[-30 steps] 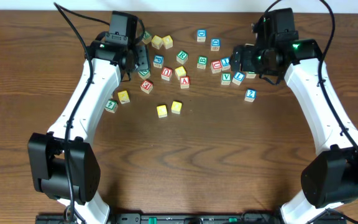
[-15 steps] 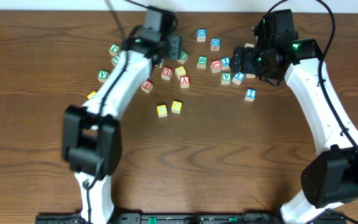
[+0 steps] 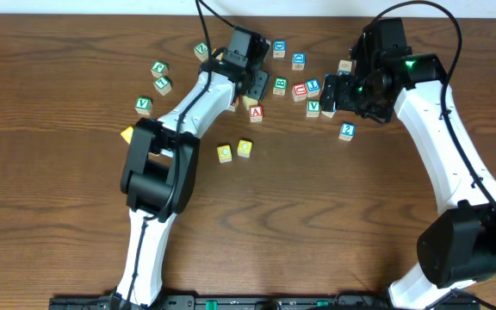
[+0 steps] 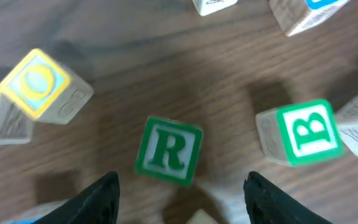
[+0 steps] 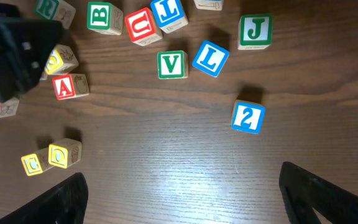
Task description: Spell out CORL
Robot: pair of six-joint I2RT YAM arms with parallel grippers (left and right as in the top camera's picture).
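Observation:
Yellow C [image 3: 224,153] and yellow O [image 3: 244,148] blocks sit side by side on the wood; the right wrist view shows the C [image 5: 33,163] and the O [image 5: 64,152] too. The green R block [image 4: 168,150] lies just ahead of and between the fingers of my left gripper [image 4: 182,180], which is open and hovers above it. In the overhead view the left gripper [image 3: 254,76] covers the R. The blue L block [image 5: 211,58] lies beside the green V [image 5: 171,65]. My right gripper [image 5: 182,180] is open and empty over bare wood; overhead it [image 3: 338,90] is by the right-hand cluster.
A green B [image 4: 306,132] and a yellow block with a round letter [image 4: 39,84] flank the R. A red A [image 3: 255,113], a blue 2 [image 3: 346,131], a red U [image 5: 143,25] and a green J [image 5: 255,30] lie around. Loose green blocks [image 3: 143,106] sit far left.
My left arm has swung from the left of the block cluster to the right and now sits over the green R. The right arm has hardly moved.

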